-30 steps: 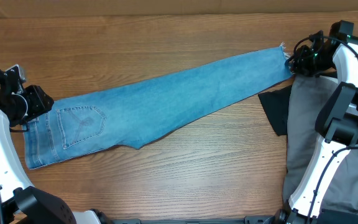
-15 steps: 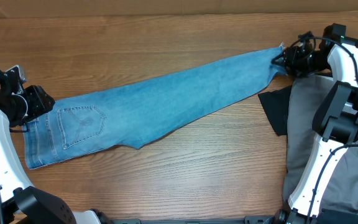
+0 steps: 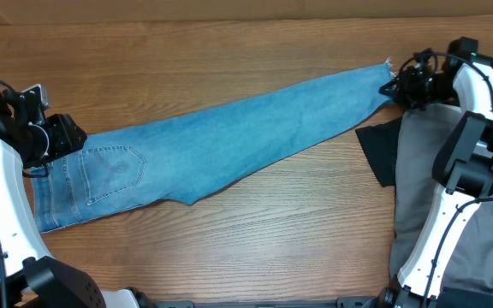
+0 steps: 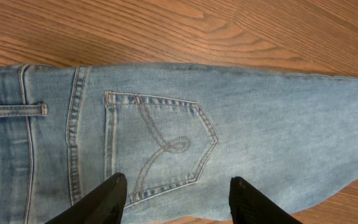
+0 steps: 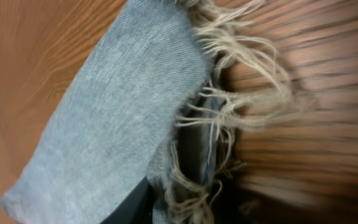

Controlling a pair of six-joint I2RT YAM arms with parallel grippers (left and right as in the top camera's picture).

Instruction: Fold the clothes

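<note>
The clothes are light-blue jeans (image 3: 229, 137), lying flat in a long diagonal strip from lower left to upper right. Waistband and stitched back pocket (image 4: 160, 146) are at the left end, and the frayed hem (image 3: 387, 75) is at the right end. My left gripper (image 3: 62, 141) hovers over the waistband end. In the left wrist view it (image 4: 179, 199) is open, one finger on each side of the pocket's lower edge, with nothing between them. My right gripper (image 3: 399, 85) is at the hem. In the right wrist view it (image 5: 188, 205) is part open around the frayed denim edge (image 5: 197, 124).
A grey cloth (image 3: 422, 197) and a black cloth (image 3: 382, 152) lie at the right, under and beside the right arm. Bare wooden table (image 3: 255, 231) shows in front of and behind the jeans.
My right gripper moved slightly left at the hem and closed a little. My left gripper shifted slightly right over the waistband end and opened a little wider.
</note>
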